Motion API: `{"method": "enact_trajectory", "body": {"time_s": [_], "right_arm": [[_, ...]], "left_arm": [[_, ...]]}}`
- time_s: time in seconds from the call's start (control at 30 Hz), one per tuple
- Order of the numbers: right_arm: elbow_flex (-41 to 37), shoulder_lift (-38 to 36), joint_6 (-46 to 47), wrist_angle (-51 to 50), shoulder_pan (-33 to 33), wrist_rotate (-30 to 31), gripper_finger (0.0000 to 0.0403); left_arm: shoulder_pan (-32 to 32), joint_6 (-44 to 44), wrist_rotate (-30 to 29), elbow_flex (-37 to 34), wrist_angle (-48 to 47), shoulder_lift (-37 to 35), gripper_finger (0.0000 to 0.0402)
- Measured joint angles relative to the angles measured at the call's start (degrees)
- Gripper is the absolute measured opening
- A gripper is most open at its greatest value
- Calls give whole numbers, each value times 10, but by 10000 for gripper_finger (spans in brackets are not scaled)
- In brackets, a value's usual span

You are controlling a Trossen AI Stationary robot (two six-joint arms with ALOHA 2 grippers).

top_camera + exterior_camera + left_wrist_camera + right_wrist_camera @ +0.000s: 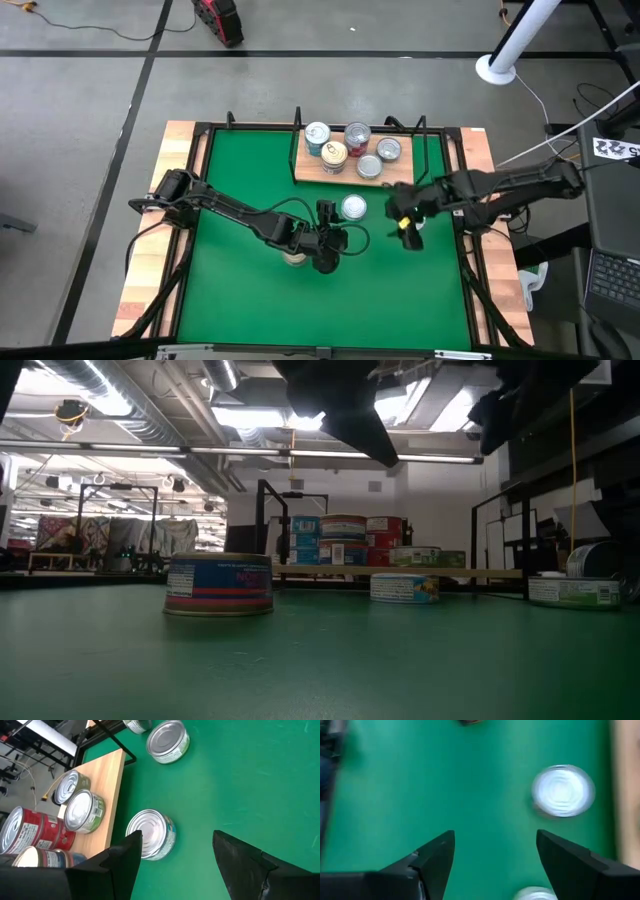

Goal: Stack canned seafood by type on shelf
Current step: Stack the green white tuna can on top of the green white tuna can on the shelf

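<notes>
The shelf (340, 172), a light-wood board with black wire rails, stands at the mat's far middle and carries several tins (334, 155), some stacked (343, 540). A silver-lidded tin (352, 207) lies flat on the green mat just in front of the shelf. My left gripper (327, 210) hovers open above the mat beside this tin (150, 834) and touches nothing. To that tin's right, my right gripper (402, 222) hangs open over the mat (495, 834), also empty. A blue-labelled tin (220, 584) sits under the left arm (293, 258).
More tins lie on the mat toward the right: one flat near the right gripper (168, 741) and one farther off (137, 725), tipped on its side. Pale wooden planks (150, 260) edge the mat on both sides. Bare mat lies at the near and left parts.
</notes>
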Motion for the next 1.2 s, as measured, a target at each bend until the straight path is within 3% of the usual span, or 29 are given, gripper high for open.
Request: {"method": "enact_trajectory", "body": {"time_s": [0.2, 0.67, 0.93, 1.2], "right_arm": [[0, 0, 32, 0, 79, -9, 280], [-13, 12, 206, -121, 212, 221, 279], [-103, 11, 298, -111, 223, 200, 280], [-190, 11, 291, -97, 223, 201, 280]], "left_arm": [[0, 0, 0, 0, 9, 0, 239], [12, 56, 44, 0, 141, 52, 239], [25, 58, 55, 0, 155, 70, 239], [32, 58, 56, 0, 165, 73, 239]]}}
